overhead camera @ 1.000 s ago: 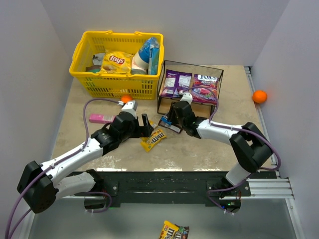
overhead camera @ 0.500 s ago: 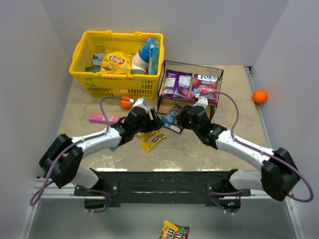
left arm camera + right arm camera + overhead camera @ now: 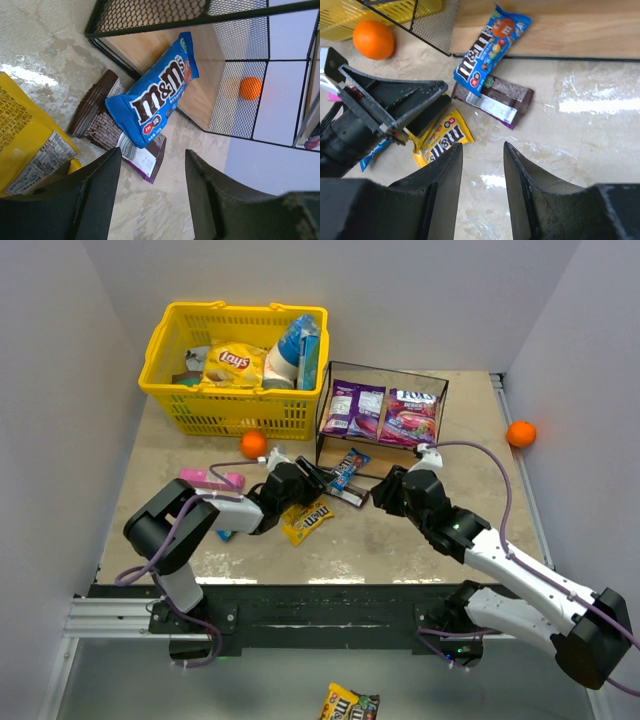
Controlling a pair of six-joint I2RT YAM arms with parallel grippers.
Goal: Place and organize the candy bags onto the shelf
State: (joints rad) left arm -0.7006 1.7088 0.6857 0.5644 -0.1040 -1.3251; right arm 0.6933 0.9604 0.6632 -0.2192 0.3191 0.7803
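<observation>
The shelf (image 3: 437, 387) holds two purple bags (image 3: 352, 408) (image 3: 410, 417) on its top board. A blue packet (image 3: 345, 468) lies half on the lower board (image 3: 200, 60) and half on a brown packet (image 3: 347, 494) on the table. A yellow packet (image 3: 308, 520) lies just in front. My left gripper (image 3: 313, 481) is open and empty, left of the blue and brown packets (image 3: 157, 95) (image 3: 102, 120). My right gripper (image 3: 383, 492) is open and empty, to their right. The right wrist view shows the blue (image 3: 487, 50), brown (image 3: 495, 97) and yellow (image 3: 440, 137) packets.
A yellow basket (image 3: 245, 308) with a Lays bag (image 3: 233, 363) stands at the back left. An orange ball (image 3: 253, 444) and a pink pack (image 3: 212, 478) lie left of the shelf. Another orange ball (image 3: 520, 433) is at the right wall. A blue packet (image 3: 225, 535) lies under my left arm.
The right gripper has moved up from the blue packet at the lower shelf board and drawn back to the right. The left gripper has moved right, close to the packets.
</observation>
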